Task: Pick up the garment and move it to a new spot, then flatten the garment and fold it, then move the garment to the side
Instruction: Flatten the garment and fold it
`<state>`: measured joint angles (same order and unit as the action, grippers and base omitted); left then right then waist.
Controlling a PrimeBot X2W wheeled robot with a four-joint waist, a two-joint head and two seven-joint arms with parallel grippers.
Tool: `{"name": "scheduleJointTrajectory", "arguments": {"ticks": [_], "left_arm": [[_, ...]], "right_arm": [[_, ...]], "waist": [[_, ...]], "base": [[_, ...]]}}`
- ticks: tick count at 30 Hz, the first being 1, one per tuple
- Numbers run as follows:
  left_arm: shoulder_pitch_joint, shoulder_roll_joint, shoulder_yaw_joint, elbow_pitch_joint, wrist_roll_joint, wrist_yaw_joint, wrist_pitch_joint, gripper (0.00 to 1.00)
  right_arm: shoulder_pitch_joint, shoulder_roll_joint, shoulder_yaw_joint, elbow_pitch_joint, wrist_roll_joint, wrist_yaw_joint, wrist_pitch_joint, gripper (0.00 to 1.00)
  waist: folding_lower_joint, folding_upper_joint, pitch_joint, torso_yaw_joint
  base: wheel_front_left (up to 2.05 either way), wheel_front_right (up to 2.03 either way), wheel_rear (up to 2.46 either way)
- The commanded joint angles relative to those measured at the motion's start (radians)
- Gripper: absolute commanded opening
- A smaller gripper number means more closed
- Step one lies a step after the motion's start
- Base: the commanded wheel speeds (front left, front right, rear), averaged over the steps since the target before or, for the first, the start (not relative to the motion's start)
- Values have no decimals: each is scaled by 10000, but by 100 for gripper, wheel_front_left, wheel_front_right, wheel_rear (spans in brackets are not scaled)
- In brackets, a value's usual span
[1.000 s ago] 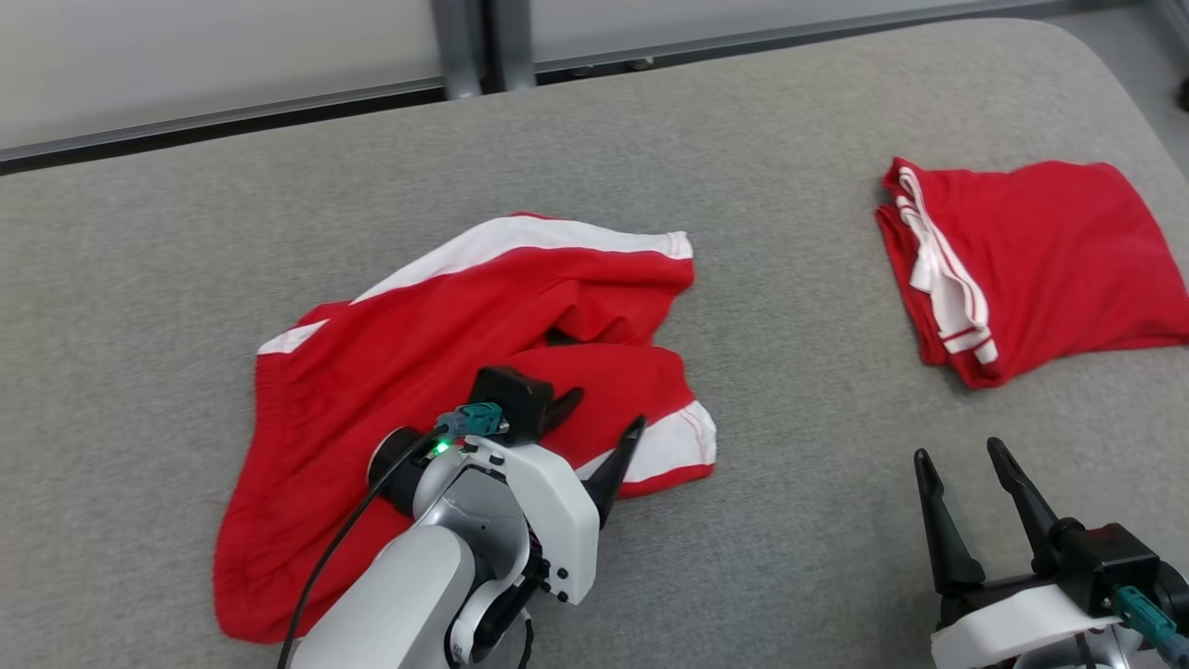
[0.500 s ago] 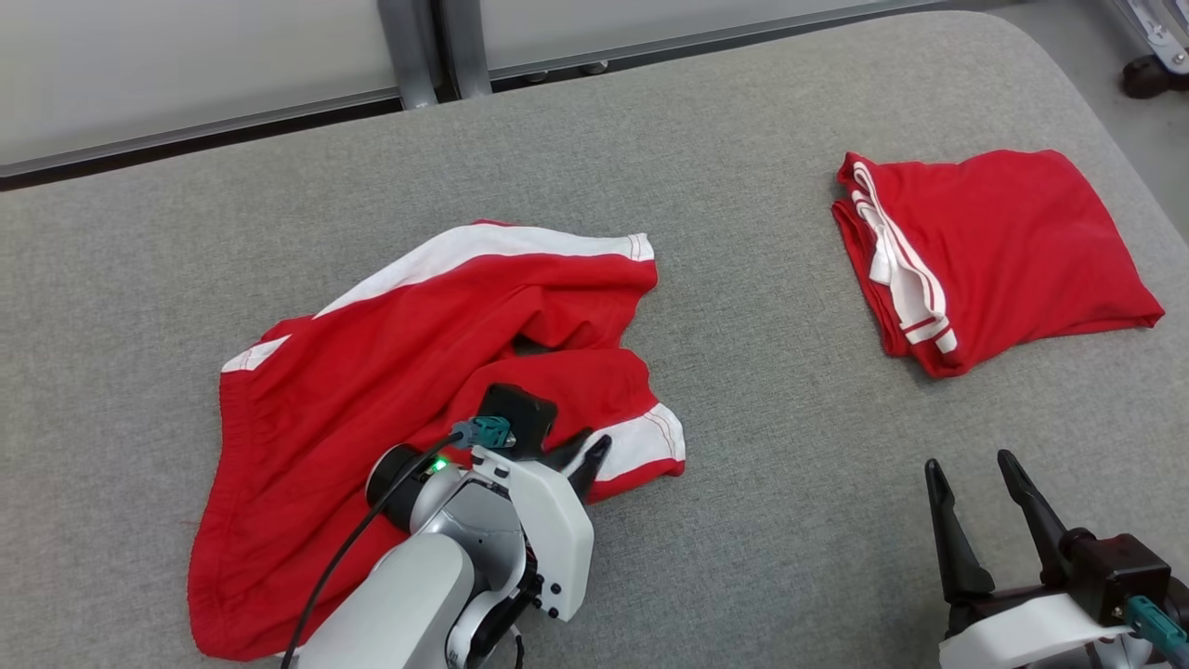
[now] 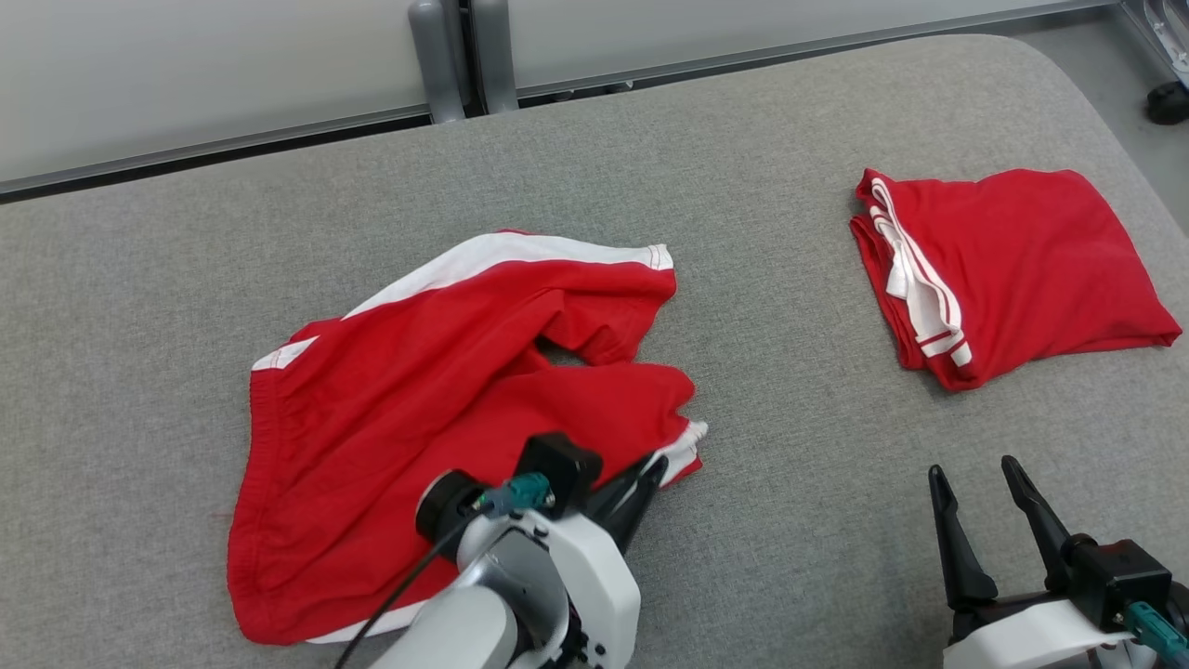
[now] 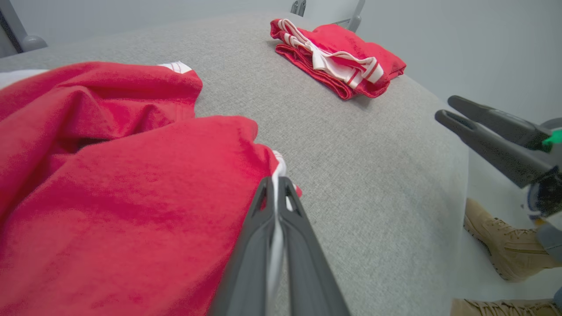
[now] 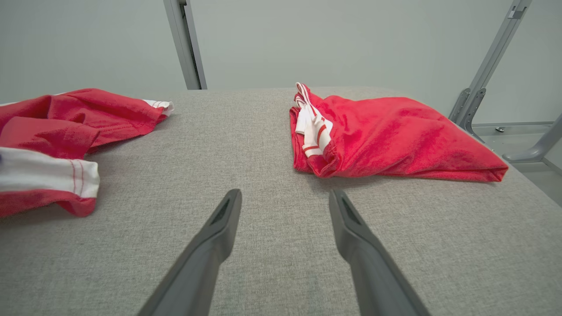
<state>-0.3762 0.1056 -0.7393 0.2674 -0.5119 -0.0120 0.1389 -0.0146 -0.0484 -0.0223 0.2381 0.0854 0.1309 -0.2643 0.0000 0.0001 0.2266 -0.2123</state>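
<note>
The grey worktop [image 3: 790, 186] curves away at its far right corner, and a folded garment [image 3: 1022, 260] in red with white stripes lies close to that right edge. Bare fabric stretches between it and the crumpled red garment [image 3: 418, 390], which sprawls left of centre, well inside every edge. There is also free room along the near side, ahead of the right gripper [image 3: 971, 466]. The left gripper [image 3: 650, 469] sits at the garment's near right end, its jaws pinched tight together with the white hem corner [image 3: 685, 444] caught between them. The left wrist view shows a white strip of cloth running down between the two fingers. The right gripper hovers low over bare worktop near the front right, its jaws spread wide and holding nothing. Past the worktop's edge in the left wrist view, a person's tan boot [image 4: 500, 239] stands on the floor. A second ago the left jaws stood wide over that hem; they have since closed, and the white hem band, then spread flat, is now bunched and drawn towards the robot. The right gripper's spread is unchanged.
</note>
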Motion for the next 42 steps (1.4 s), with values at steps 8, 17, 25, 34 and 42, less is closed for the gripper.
{"name": "scheduleJointTrajectory", "arguments": {"ticks": [8,17,25,34,42], "left_arm": [[1286,288,-576,-43,64,-230,-713,100],[1256,-54,-327,46,-303,-497,-2149,100],[2158,342,948,-818,-513,386,-3672,100],[4352,830,3780,-1931,101,1273,-4038,100],[6284,217,6588,-1981,1350,-263,-4033,100]], "right_arm": [[139,-49,-192,-37,-71,-2,1,100],[256,-50,-289,-32,-163,-2,1,100],[571,-50,-529,-329,-368,-2,1,100],[1130,-47,-1089,-698,-633,-2,1,100],[1567,-50,-1522,-738,-581,-2,1,100]], "waist": [[0,-1,90,165],[0,-1,-130,631],[0,-1,-701,1206],[0,-1,-1635,2069],[0,-1,-2217,2524]], "base": [[0,0,0],[0,0,0],[0,0,0],[0,0,0],[0,0,0]]}}
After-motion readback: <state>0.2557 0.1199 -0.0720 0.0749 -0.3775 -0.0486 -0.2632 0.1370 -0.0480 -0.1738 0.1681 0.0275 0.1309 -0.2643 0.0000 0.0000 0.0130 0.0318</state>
